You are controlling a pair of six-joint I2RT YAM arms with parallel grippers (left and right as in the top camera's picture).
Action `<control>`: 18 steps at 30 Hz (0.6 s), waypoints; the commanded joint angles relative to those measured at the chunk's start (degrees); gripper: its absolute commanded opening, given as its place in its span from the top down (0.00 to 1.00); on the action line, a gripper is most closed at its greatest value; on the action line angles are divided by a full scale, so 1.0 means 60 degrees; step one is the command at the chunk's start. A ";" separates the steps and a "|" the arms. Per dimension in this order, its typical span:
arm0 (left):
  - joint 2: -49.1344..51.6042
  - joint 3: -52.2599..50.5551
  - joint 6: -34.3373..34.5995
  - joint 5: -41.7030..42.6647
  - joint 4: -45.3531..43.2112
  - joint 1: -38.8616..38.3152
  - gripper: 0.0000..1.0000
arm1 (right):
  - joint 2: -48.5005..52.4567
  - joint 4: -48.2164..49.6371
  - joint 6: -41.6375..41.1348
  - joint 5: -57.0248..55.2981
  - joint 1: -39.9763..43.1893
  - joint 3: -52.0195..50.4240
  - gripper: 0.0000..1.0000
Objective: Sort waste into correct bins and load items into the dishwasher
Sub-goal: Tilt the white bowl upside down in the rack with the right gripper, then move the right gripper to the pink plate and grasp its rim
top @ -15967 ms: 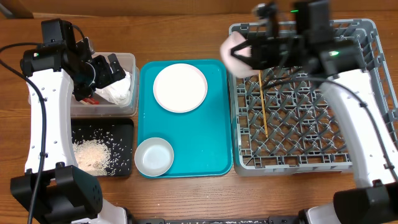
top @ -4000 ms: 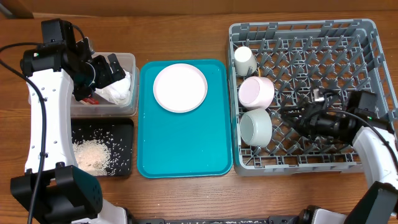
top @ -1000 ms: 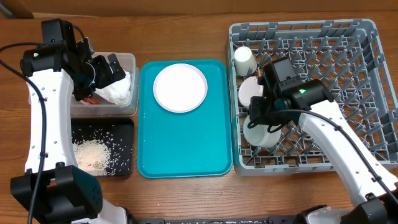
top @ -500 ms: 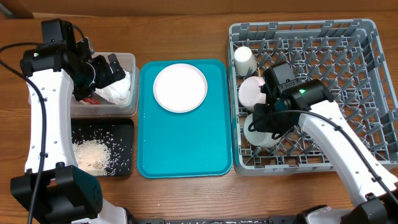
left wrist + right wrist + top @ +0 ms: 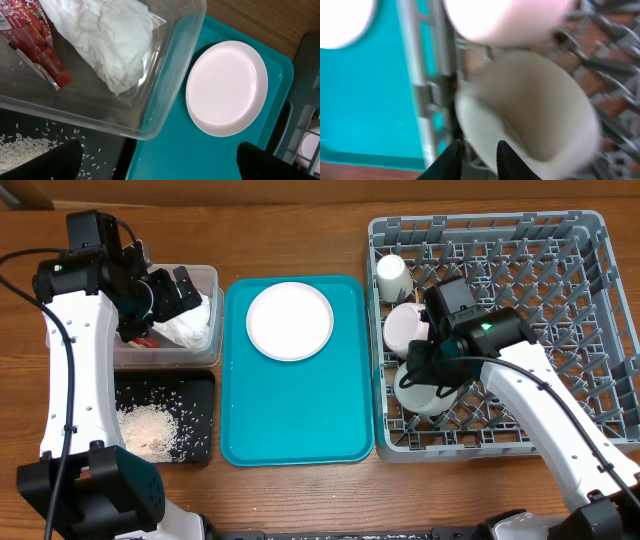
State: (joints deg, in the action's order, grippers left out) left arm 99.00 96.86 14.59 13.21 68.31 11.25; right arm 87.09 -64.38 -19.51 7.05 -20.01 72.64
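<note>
The white-grey bowl is lodged among the pegs at the near left corner of the dish rack. It is tipped on its side, close against the rack's left wall and just beside the pinkish bowl. The small white cup is set beyond that, in the same column.

The right gripper is placed directly over the bowl, so the bowl lies straight ahead of it rather than to either side. In the right wrist view the rim is seen between the two fingers, one outside the wall and one over the hollow. Whether the rim is pinched or merely straddled cannot be told, as that view is blurred. Any lift or nudge is judged to depend on this rim-between-fingers alignment being kept.

Further out, the pale pink plate lies flat on the teal tray, well apart from the rack and between the two arms. The left gripper hangs over the clear tub with its fingers spread wide and nothing held.
</note>
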 commanded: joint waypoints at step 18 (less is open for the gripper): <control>-0.0073 0.0160 -0.0146 -0.0029 0.0004 -0.0066 0.00 | 0.0736 0.7573 0.0076 0.2033 -0.1847 0.0018 0.61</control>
State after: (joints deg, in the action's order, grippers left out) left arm 99.00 96.86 14.59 13.19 68.31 11.25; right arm 89.19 -22.72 -19.64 21.91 -27.64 72.53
